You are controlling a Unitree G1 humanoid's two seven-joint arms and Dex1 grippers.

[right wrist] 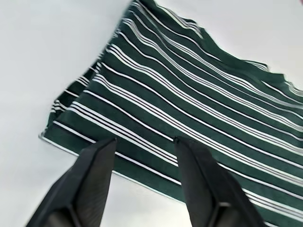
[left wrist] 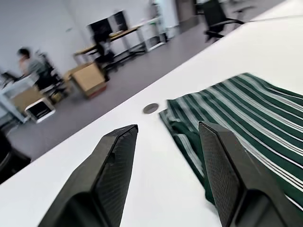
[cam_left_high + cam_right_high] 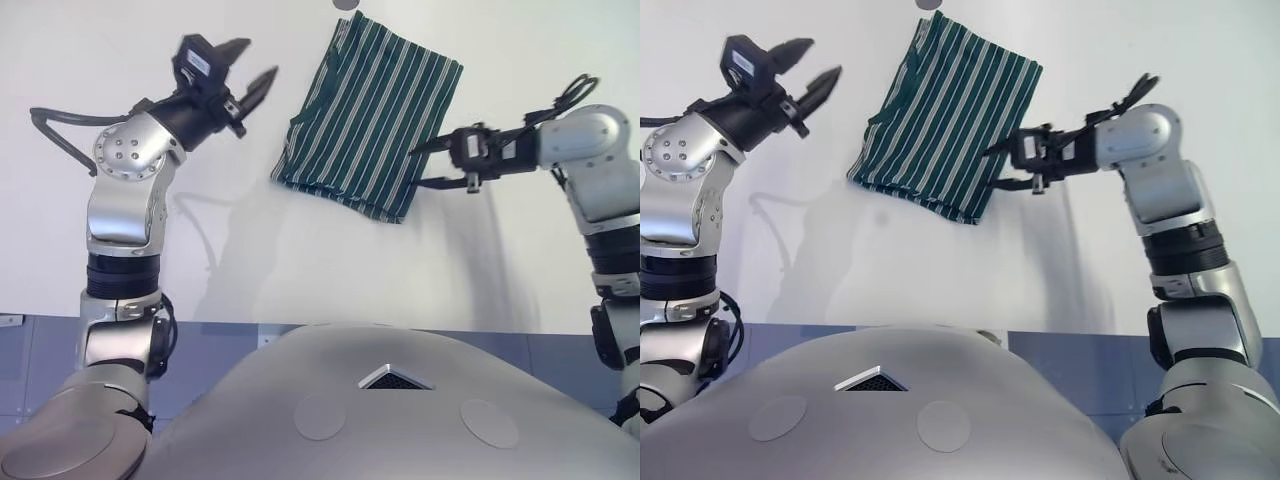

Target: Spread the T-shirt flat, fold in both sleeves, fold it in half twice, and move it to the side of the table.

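Both grippers are standing open, neither one holding anything.
The right gripper (image 3: 418,168) is hanging with its jaws parted at the right edge of the folded T-shirt (image 3: 370,115), near its closer corner; whether the tips are touching the cloth I cannot tell. The left gripper (image 3: 257,62) is hovering with jaws partly open, off to the shirt's left and apart from it. The green, white-striped shirt is lying as a folded rectangle, slightly askew, toward the far middle of the white table (image 3: 300,270), with a small grey disc (image 2: 151,108) sitting just beyond its far corner.
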